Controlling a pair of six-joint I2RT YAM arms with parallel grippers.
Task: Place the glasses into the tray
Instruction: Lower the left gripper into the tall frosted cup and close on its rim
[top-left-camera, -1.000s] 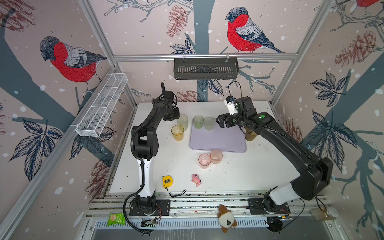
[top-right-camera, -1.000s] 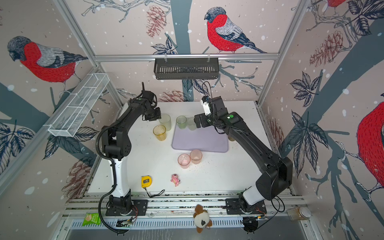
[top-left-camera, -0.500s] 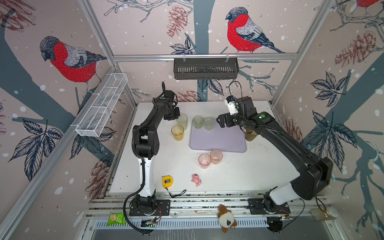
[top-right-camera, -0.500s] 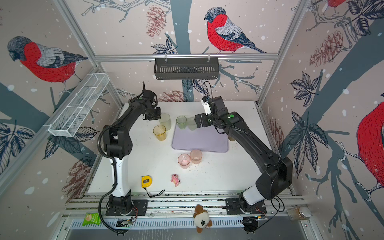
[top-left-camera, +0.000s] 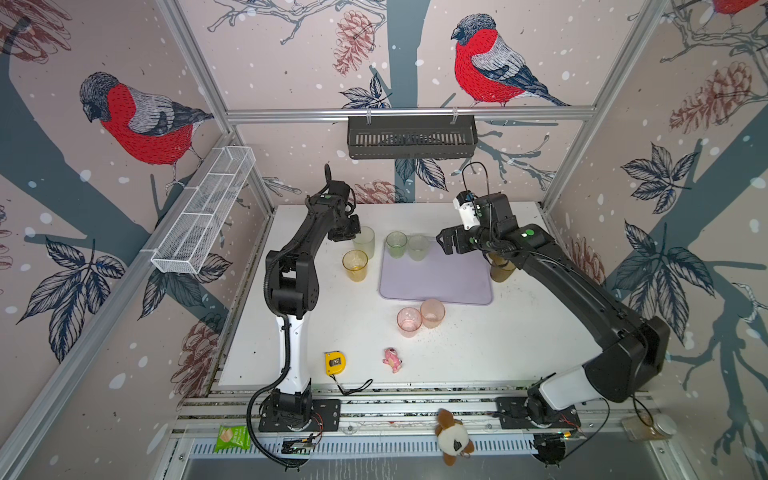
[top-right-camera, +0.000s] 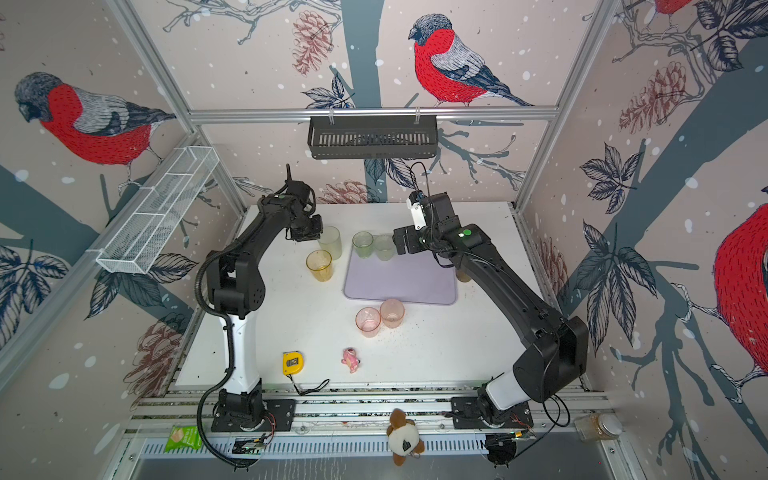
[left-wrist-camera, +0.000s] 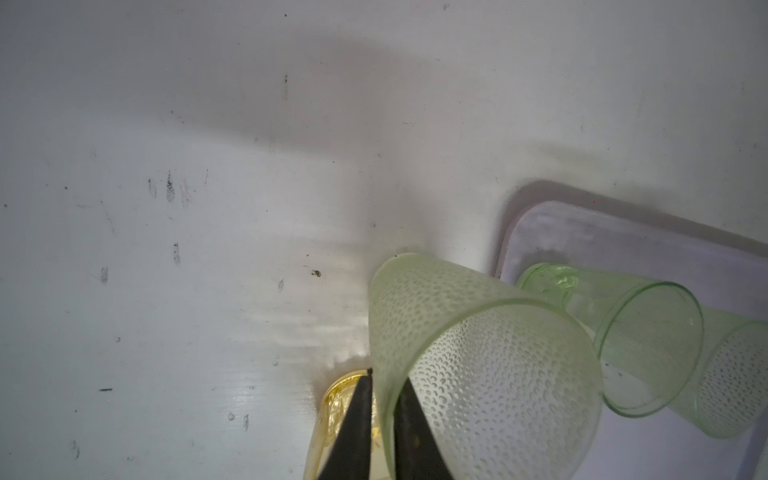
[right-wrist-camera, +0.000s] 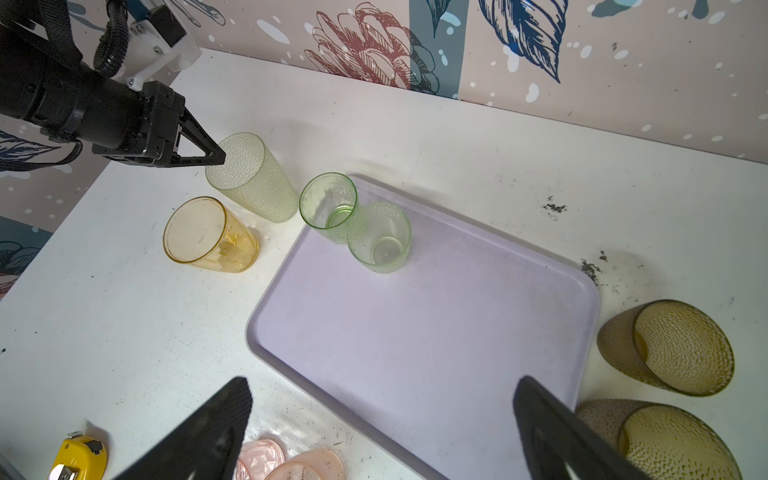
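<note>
Left wrist view, lower middle of the frame: closed in over the past second on the rim wall of the frosted tumbler (left-wrist-camera: 478, 374), with one black finger of the left gripper (left-wrist-camera: 385, 376) inside the mouth and one outside, and no gap showing on either side of the plastic. Reads as a pinch on the thin wall, not a wrap around the body. Confirmed at upper left of the right wrist view, fingertips together at that same rim.

No lift yet. Same spot on the white table (top-left-camera: 519, 340) as a second ago, just left of the tray (top-left-camera: 436, 278) and just above the amber tumbler (top-left-camera: 354, 266) in both top views. Nothing else shifted.

Already standing in the tray's upper left corner: green tumbler (right-wrist-camera: 328, 203) and second frosted tumbler (right-wrist-camera: 380, 237), touching. Outside it: pink tumblers (top-left-camera: 419, 318) just below the lower edge, brown tumblers (right-wrist-camera: 673, 345) past the right edge.

Right gripper (right-wrist-camera: 382, 386): spread wide, empty, hanging over the tray.

Meaning for the task: grasp on the third tumbler apparently secured. Calls next for a lift and a short carry rightward onto bare lavender, clear of the pair there. Likely to swing or slip in so thin a pinch if hurried.
</note>
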